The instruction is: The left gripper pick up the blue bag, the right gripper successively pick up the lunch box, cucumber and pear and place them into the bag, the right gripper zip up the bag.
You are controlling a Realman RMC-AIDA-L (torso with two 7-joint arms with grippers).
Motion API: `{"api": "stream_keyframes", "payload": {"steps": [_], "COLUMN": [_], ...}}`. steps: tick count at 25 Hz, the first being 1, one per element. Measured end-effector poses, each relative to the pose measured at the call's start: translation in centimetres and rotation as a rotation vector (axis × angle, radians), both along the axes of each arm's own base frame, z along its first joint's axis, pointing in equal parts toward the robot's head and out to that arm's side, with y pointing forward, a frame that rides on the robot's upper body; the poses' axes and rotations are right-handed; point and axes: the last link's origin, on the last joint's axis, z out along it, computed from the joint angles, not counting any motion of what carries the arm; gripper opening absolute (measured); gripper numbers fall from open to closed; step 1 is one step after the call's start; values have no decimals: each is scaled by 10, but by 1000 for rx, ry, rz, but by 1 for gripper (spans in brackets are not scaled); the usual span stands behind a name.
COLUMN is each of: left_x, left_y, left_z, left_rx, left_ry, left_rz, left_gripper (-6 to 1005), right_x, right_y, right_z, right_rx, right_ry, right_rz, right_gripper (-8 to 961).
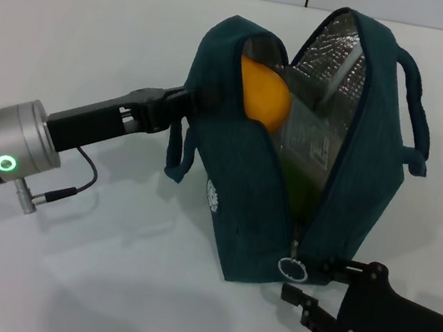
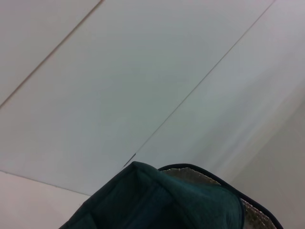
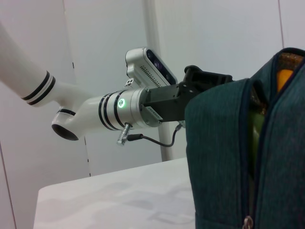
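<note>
The blue bag (image 1: 241,203) stands upright on the white table (image 1: 97,45) with its zipper open down the near end. Inside it show the orange pear (image 1: 263,93), the clear lunch box (image 1: 315,134) and the green cucumber (image 1: 300,191). My left gripper (image 1: 191,101) is shut on the bag's left upper edge, its tips hidden in the fabric. Low at the bag's near end my right gripper (image 1: 317,282) is open, just right of the ring zipper pull (image 1: 293,268). The right wrist view shows the bag (image 3: 224,157), the pear (image 3: 285,76), the cucumber (image 3: 257,136) and the left gripper (image 3: 209,78).
One bag handle (image 1: 417,104) loops out to the right and another (image 1: 174,154) hangs on the left. The left wrist view holds only the bag's rim (image 2: 157,200) and foil lining (image 2: 252,210) against a pale wall. Bare table lies left and in front.
</note>
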Motion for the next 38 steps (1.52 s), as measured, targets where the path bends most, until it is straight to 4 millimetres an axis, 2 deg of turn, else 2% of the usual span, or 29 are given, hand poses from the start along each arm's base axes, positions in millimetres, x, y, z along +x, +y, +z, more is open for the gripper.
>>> {"api": "stream_keyframes", "payload": {"steps": [1, 6, 17, 25, 38], "left_x": [0, 0, -1, -1, -3], "left_y": [0, 0, 0, -1, -5], "left_z": [0, 0, 0, 0, 0], "left_rx": [0, 0, -1, -1, -9], "left_ry": [0, 0, 0, 0, -4], "left_rz": [0, 1, 2, 4, 2], "left_gripper": [124, 124, 125, 125, 126], "right_x": [0, -1, 1, -1, -3], "right_y": [0, 1, 7, 8, -1], "right_z": [0, 0, -3, -3, 5], "right_rx": [0, 6, 35, 41, 52], "right_ry": [0, 3, -9, -4, 46], "right_rz": [0, -3, -51, -47, 6], "right_gripper": [489, 309, 307, 18, 11]}}
